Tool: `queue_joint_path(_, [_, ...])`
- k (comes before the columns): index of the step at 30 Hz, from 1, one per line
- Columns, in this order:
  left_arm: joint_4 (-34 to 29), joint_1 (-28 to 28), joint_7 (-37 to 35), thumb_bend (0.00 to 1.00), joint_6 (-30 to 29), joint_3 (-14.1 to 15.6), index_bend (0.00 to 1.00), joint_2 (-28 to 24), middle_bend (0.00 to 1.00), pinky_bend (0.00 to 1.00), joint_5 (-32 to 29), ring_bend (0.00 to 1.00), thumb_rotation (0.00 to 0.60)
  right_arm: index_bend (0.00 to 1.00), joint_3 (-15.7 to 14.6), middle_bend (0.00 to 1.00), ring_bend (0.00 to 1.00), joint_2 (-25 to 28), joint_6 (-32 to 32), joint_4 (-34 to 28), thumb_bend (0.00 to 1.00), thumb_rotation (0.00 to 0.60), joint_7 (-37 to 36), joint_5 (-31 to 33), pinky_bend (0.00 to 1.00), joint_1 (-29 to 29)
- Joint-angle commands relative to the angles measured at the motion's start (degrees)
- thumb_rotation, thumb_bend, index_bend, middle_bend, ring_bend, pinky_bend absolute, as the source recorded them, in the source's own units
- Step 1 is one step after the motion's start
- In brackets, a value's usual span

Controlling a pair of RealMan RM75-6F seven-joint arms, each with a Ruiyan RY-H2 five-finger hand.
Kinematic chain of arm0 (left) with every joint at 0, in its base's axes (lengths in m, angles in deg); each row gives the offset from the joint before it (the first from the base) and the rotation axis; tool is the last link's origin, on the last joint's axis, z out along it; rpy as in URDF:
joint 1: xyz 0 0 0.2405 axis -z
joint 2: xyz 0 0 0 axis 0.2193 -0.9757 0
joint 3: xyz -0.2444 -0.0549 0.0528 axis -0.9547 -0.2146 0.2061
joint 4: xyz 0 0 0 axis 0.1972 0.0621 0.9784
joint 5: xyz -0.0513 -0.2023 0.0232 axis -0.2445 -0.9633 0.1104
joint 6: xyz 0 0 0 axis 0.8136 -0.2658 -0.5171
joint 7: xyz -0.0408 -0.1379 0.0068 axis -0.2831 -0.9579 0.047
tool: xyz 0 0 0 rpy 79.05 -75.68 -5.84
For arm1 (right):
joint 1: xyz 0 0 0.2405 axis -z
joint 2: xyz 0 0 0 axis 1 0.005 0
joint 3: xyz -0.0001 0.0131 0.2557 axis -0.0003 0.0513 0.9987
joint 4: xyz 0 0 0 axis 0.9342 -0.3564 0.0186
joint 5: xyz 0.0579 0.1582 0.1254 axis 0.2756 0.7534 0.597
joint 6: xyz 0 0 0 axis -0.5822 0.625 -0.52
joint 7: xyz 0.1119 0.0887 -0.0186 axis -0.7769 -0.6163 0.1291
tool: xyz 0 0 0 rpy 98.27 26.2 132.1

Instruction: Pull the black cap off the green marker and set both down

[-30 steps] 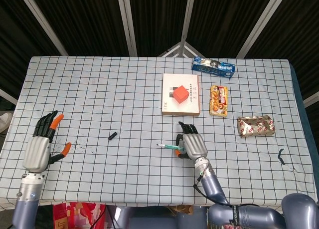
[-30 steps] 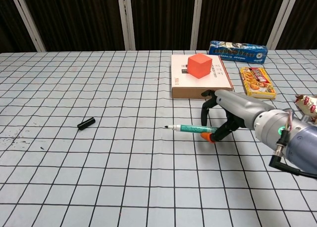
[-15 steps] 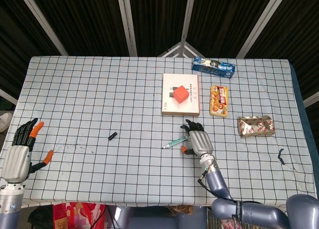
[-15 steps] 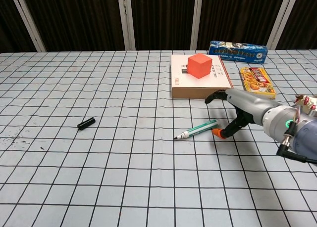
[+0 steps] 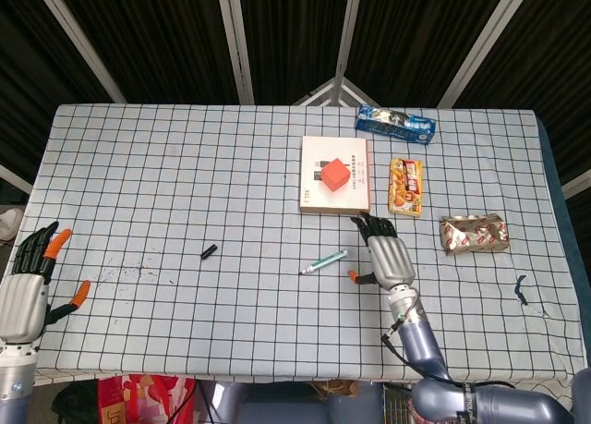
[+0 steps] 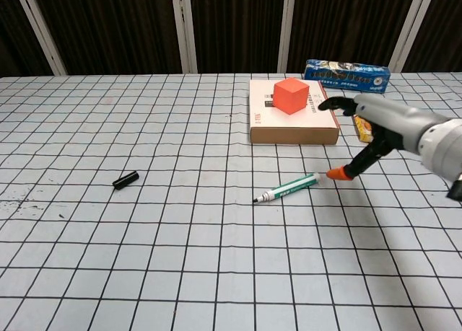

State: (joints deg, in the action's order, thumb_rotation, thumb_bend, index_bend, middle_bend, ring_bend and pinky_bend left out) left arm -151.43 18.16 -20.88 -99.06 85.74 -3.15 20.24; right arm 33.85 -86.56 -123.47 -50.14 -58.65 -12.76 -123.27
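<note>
Right hand: the right hand (image 6: 375,133) hangs just above the cloth, right of the marker; its fingers are spread and nothing is in them; in the chest view an orange thumb tip sits just beside the marker's rear end, and whether it touches cannot be told.
Left hand: the left hand (image 5: 26,290) is at the near left edge of the table (image 5: 185,165), fingers apart and empty, well apart from the cap; it does not show in the chest view.
Marker: the green marker (image 6: 287,188) lies flat on the checked cloth, slanted, its bare tip toward the near left and its rear end toward the right hand; it is near the middle of the table, on the near side of the flat box.
Cap: the black cap (image 6: 125,179) lies by itself on the cloth, well to the left of the marker, free of both hands.
Progress: judging by how things lie, the cap is off and both pieces are set down apart; the task looks done, with only the hands to draw clear.
Surroundings: a flat box (image 5: 336,175) with an orange cube (image 6: 291,95) on it lies beyond the marker; a blue packet (image 5: 395,124), a snack bar (image 5: 405,186) and a crumpled wrapper (image 5: 474,233) lie to the right.
</note>
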Motion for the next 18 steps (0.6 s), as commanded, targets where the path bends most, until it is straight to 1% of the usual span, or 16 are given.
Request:
queue_joint_path(1, [1.42, -1.43, -0.64, 0.44, -0.6, 0.84, 0.12, -0.55, 0.01, 0.0, -0.49, 0.0, 0.6, 0.22, -4.57, 0.06, 0.06, 7.16, -7.8, -3.93, 0.22, 0.6, -1.54, -9.47, 0.04, 5.91])
queue_joint_path(2, [2.08, -2.05, -0.57, 0.44, -0.53, 1.43, 0.12, -0.94, 0.02, 0.0, -0.72, 0.0, 0.6, 0.25, -6.17, 0.06, 0.07, 9.17, -9.99, -3.87, 0.22, 0.6, -2.71, -12.16, 0.04, 7.88])
queue_joint_path(4, [2.89, -2.83, -0.77, 0.44, -0.57, 1.96, 0.12, -1.28, 0.02, 0.0, -1.09, 0.0, 0.6, 0.25, -8.09, 0.06, 0.08, 11.63, -13.14, -2.55, 0.24, 0.6, -5.14, -15.55, 0.04, 10.77])
queue_joint_path(7, [5.09, -4.02, -1.9, 0.44, -1.79, 2.34, 0.12, -1.07, 0.03, 0.0, -0.81, 0.0, 0.6, 0.25, -10.67, 0.06, 0.08, 15.52, -15.96, 1.1, 0.27, 0.6, -10.93, -18.61, 0.04, 15.08])
queue_joint_path(10, [6.03, -5.01, -3.82, 0.44, -2.51, 2.7, 0.12, -1.37, 0.06, 0.0, -0.74, 0.0, 0.6, 0.25, -11.95, 0.06, 0.07, 18.36, -17.51, 4.54, 0.27, 0.6, -16.73, -20.65, 0.04, 18.06])
queue_joint_path(13, [6.3, -5.85, -6.82, 0.44, -4.45, 1.98, 0.12, -2.16, 0.08, 0.0, -0.53, 0.0, 0.6, 0.25, -13.28, 0.06, 0.07, 21.07, -19.07, 9.02, 0.27, 0.6, -22.88, -22.38, 0.04, 21.31])
queue_joint_path(16, [6.17, -6.48, -8.34, 0.44, -6.3, 0.92, 0.12, -2.88, 0.08, 0.0, -0.64, 0.0, 0.6, 0.25, -13.86, 0.06, 0.07, 22.99, -20.23, 10.96, 0.27, 0.6, -26.78, -23.38, 0.04, 23.62])
queue_joint_path(18, [5.13, -6.76, -8.91, 0.44, -6.36, 0.67, 0.12, -3.88, 0.08, 0.0, -0.93, 0.0, 0.6, 0.25, -14.15, 0.06, 0.07, 24.11, -20.76, 11.73, 0.27, 0.6, -28.41, -24.07, 0.04, 24.88])
